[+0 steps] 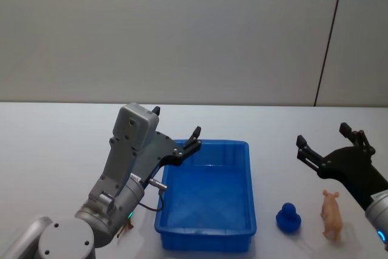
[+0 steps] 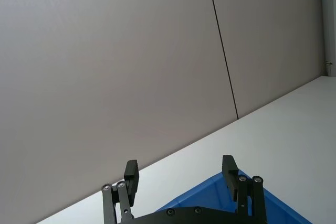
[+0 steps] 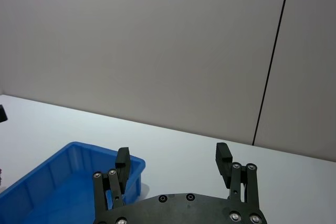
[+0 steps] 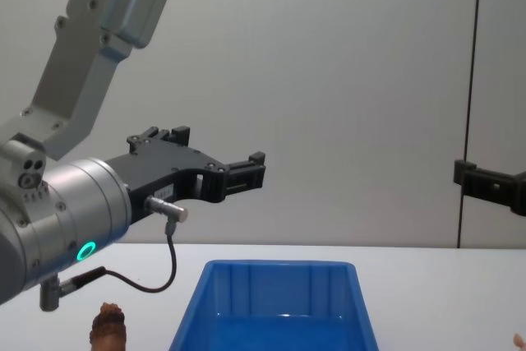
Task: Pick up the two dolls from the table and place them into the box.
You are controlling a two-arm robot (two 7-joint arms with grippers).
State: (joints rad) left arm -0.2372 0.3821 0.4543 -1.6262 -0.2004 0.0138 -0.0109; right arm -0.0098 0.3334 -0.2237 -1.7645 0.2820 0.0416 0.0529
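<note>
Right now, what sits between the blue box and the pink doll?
In the head view, a small dark blue figure stands on the table between the box and the pink doll, touching neither.

**Bits You Can't See Well**

The left arm [image 1: 121,177] hides most of the brown doll [image 1: 125,229]. In the chest view the bottom edge cuts off the brown doll and the box [image 4: 279,267], and only a tiny bit of the pink doll [image 4: 519,339] shows.
</note>
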